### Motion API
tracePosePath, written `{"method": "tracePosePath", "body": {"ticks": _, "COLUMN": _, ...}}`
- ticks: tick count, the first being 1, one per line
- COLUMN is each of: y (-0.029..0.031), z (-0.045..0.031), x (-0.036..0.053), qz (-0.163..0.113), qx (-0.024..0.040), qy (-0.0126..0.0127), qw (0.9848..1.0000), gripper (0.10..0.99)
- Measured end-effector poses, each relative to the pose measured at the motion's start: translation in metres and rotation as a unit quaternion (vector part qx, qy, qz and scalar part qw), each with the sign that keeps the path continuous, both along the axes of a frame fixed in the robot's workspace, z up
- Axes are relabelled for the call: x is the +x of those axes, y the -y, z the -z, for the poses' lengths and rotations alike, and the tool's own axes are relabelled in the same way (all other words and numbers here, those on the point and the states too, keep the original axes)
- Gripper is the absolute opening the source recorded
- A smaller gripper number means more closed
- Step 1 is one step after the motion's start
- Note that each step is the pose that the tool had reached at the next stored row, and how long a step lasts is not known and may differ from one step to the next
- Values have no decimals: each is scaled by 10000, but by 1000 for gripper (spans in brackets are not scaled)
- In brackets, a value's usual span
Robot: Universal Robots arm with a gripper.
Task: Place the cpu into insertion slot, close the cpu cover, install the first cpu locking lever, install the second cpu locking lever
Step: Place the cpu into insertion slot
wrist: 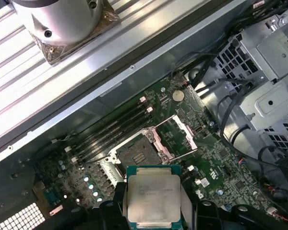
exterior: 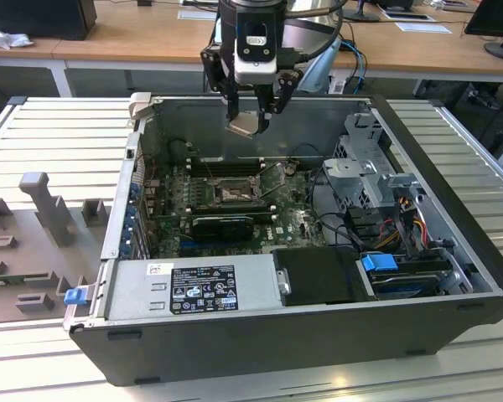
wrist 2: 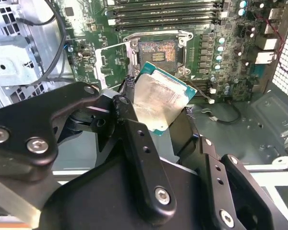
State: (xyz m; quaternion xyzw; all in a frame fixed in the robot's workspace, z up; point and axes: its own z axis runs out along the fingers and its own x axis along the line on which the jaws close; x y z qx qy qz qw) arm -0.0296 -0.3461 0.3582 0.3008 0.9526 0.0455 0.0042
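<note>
The claw [exterior: 251,119] hangs over the rear rim of an open computer case [exterior: 465,222] that lies on its side on a slatted metal counter [exterior: 63,134]. Its two black fingers [wrist 2: 128,125] are pinched on opposite edges of the cpu [exterior: 245,125]. The chip is held tilted in the air, above the level of the case walls and well apart from the board below. In both wrist views the cpu [wrist 2: 158,103] [wrist: 153,197] shows a pale silvery top with a green border. Inside the case a green motherboard [exterior: 172,205] covers the floor. Near its middle sits the insertion slot [exterior: 232,192], a dark square with a silvery rim, its contact field uncovered in the second wrist view [wrist 2: 157,51]. The cpu cover [exterior: 274,177] is swung up and away from the slot on its hinge, standing just beside it toward the exterior view's right; in the first wrist view the cover [wrist: 178,137] lies open next to the slot [wrist: 137,154]. Long black memory slots [wrist: 116,130] run alongside the socket on the side nearer the case's rear wall. Along the near wall of the case a grey power supply [exterior: 193,286] sits, and a metal drive cage [exterior: 365,163] with bundled cables fills the end at the exterior view's right.
</note>
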Motion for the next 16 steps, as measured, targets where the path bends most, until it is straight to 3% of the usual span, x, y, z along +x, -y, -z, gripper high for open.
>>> {"method": "tracePosePath", "body": {"ticks": 6, "y": 0, "z": 29, "x": 0, "qz": 705, "qx": 0, "qy": 0, "qw": 9975, "gripper": 533}}
{"method": "tracePosePath", "body": {"ticks": 10, "y": 0, "z": 50, "x": 0, "qz": 1100, "qx": 0, "qy": 0, "qw": 9939, "gripper": 533}}
{"method": "tracePosePath", "body": {"ticks": 13, "y": 0, "z": 71, "x": 0, "qz": 1529, "qx": 0, "qy": 0, "qw": 9882, "gripper": 533}}
{"method": "tracePosePath", "body": {"ticks": 14, "y": 0, "z": 75, "x": 0, "qz": 1684, "qx": 0, "qy": 0, "qw": 9857, "gripper": 533}}
{"method": "tracePosePath", "body": {"ticks": 16, "y": 0, "z": 80, "x": 0, "qz": 1796, "qx": 0, "qy": 0, "qw": 9837, "gripper": 533}}
